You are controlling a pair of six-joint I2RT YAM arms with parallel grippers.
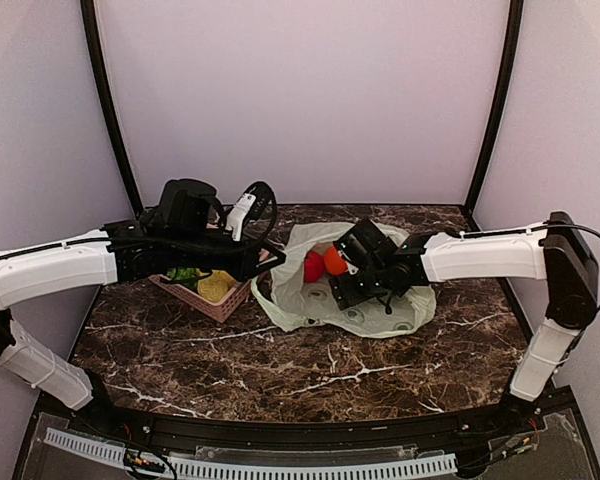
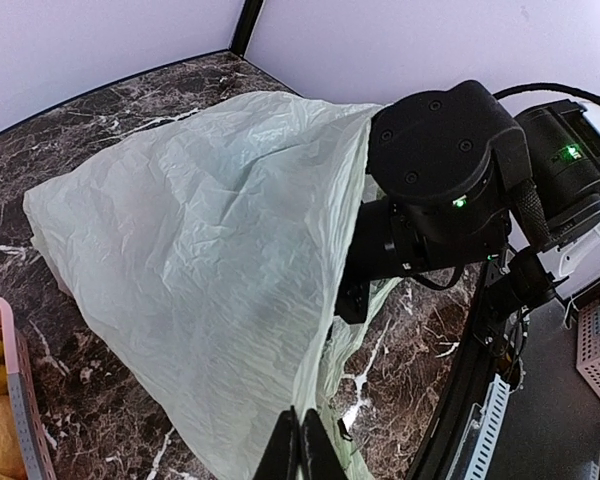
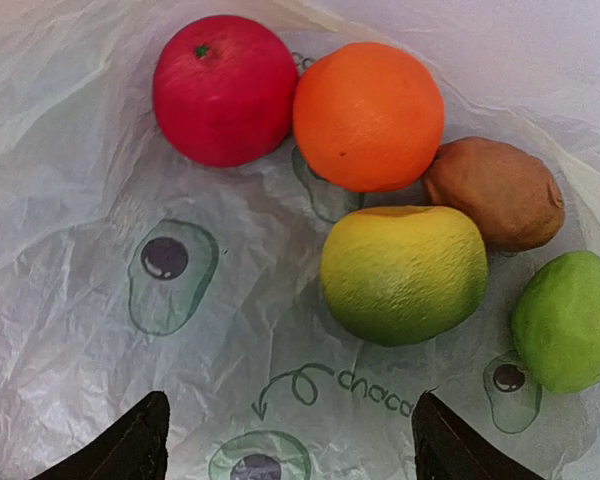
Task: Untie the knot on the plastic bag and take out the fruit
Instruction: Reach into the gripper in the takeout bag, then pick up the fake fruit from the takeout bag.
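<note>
**Fruit.** I see five pieces lying on the inner film of the plastic bag (image 3: pixel 100 300), all ahead of the right jaws.
- The yellow-green fruit (image 3: pixel 402 272) is nearest, ahead of the jaws and toward their right finger.
- The orange fruit (image 3: pixel 368 115) sits beyond it, and the two appear to touch.
- The red apple (image 3: pixel 223 88) lies against the orange fruit on the left-finger side, farthest from the jaws.
- The brown oval (image 3: pixel 495 192) rests against the orange fruit and the yellow-green fruit, out past the right finger's line.
- The light green fruit (image 3: pixel 570 320) lies just beside the yellow-green fruit, farther out on the same side, and is cut by the frame edge.

**Right jaws.** They are released and spread wide. Only bag film printed with avocado figures lies between the fingers, and no fruit touches either finger.

**Left jaws.** They are clenched. The lower edge of the bag runs down into their tips, so I read them as grasping the film. Ahead of them the bag rises like a tent, and the right arm's black wrist (image 2: pixel 440 170) enters its open mouth.

**Surroundings.** The bag lies on the dark marbled bench (image 1: pixel 280 370). A pink basket (image 1: pixel 215 305) holding yellow pieces (image 1: pixel 217 287) sits under the left arm, behind the left jaws.
</note>
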